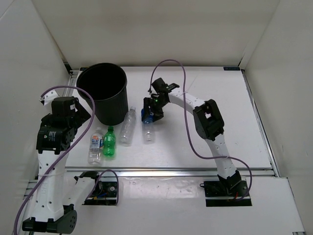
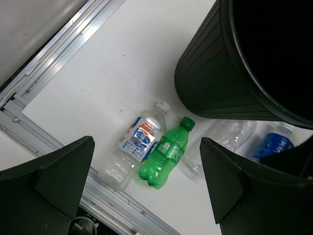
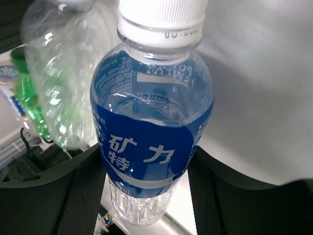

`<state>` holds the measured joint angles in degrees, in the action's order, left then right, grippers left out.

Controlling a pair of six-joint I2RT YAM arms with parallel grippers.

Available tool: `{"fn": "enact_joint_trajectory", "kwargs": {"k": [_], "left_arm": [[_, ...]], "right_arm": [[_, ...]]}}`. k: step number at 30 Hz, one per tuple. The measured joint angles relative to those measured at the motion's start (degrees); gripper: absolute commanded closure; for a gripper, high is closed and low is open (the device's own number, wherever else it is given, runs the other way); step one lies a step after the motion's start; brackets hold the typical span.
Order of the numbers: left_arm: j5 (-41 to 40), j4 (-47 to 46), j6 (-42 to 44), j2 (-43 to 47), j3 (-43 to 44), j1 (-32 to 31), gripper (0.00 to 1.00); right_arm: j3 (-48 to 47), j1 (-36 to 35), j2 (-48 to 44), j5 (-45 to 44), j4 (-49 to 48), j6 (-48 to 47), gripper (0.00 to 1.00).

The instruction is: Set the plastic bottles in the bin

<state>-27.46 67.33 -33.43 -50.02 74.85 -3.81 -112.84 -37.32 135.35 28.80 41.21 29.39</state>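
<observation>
- Blue-label bottle (image 3: 151, 142) lies mid-table (image 1: 234, 98), beside the plain bottle (image 1: 128, 126); right gripper (image 1: 148, 114) clamped on its body.
- Advice: lift it clear of that neighbour, then release over the bin (image 1: 110, 110) at the far-left corner.
- Left gripper (image 2: 146, 191) open, empty, by the left edge.

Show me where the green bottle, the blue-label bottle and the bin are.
green bottle (image 2: 164, 156), left wrist view, middle of its body
blue-label bottle (image 3: 149, 142), right wrist view, on the blue label
bin (image 1: 111, 108), top view, on its outer wall

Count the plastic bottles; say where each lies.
4, in a row beside the bin: orange-label bottle leftmost, green bottle, plain clear bottle, then blue-label bottle in the right gripper. Bin may hide more.
</observation>
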Motion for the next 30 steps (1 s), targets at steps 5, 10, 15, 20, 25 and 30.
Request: {"fn": "enact_joint_trajectory", "kwargs": {"k": [5,10,15,20,25,30], "left_arm": [[-0.55,-2.49,-0.72,1.62,-2.16,0.00,0.00],[-0.94,-3.67,-3.32,3.28,-6.67,0.00,0.00],[-1.03,-4.37,-5.11,3.41,-9.03,0.00,0.00],[-1.01,-6.05,-4.74,3.56,-9.70,0.00,0.00],[0.20,-6.54,-3.87,1.97,-9.81,0.00,0.00],[1.14,-7.63,-3.89,1.01,-11.39,0.00,0.00]], "right_arm": [[-0.02,1.25,-10.12,-5.79,5.35,-0.04,0.58],[-18.51,1.66,-17.53,-9.38,5.70,0.42,0.59],[-29.22,0.46,-22.36,-9.66,-7.13,3.63,0.57],[-35.06,-3.89,-16.33,-9.38,-21.92,8.22,0.49],[-34.29,-7.41,-6.12,-9.33,-27.26,11.98,0.23],[-31.39,-7.45,-3.10,-9.84,-22.23,10.10,0.00]]}}
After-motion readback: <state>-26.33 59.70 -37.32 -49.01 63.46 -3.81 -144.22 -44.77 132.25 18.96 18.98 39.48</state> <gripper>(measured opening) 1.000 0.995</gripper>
